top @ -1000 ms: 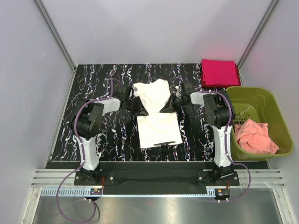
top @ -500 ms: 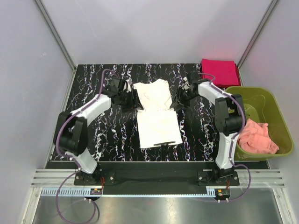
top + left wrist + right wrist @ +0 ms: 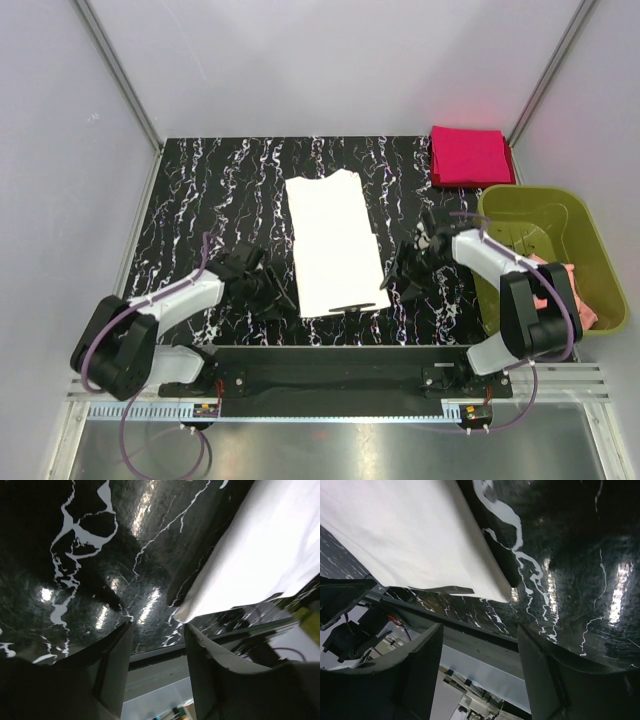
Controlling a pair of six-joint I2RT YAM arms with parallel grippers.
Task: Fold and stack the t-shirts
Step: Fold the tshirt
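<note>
On the black marbled table (image 3: 200, 200), the cream-white t-shirt (image 3: 335, 240) lies as a long flat strip — left gripper (image 3: 280, 298) and right gripper (image 3: 398, 280) just off its near corners, both with jaws parted, holding nothing. Bare tabletop flanks its long edges; the magenta t-shirt (image 3: 470, 155) sits folded at the far-right corner.

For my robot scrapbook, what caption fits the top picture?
Open left claw and open right claw flank the long folded cream-white t-shirt.
</note>
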